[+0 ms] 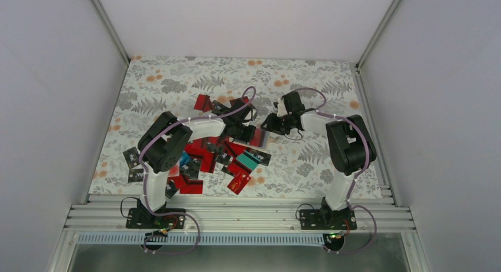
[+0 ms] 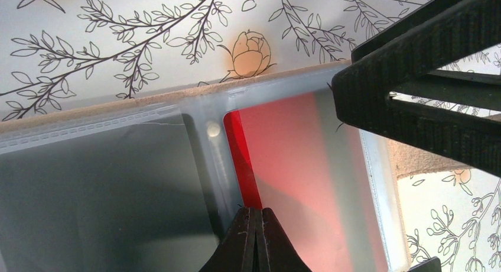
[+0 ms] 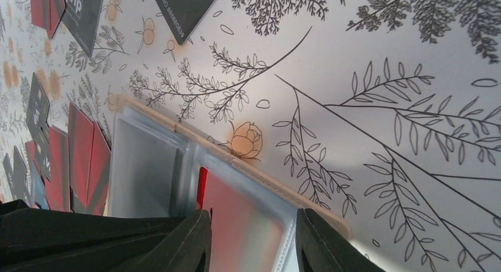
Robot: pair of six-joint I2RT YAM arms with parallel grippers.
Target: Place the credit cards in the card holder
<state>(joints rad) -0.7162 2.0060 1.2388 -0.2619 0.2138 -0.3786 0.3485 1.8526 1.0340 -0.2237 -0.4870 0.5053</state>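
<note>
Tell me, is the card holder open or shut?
Open. The card holder lies spread flat, two clear sleeves side by side; a red card sits in one, the other holds a dark one.

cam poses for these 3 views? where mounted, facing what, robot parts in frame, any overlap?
Top external: above and behind the bases, looking down at the table; left arm and right arm show whole, over the credit cards.
Right wrist: close over the card holder; right gripper at the bottom, fingers apart.
Left wrist: close over the same holder; left gripper shut at the bottom, right gripper's fingers upper right.
Shared: both wrist views show the sleeved red card and an orange flower print.
</note>
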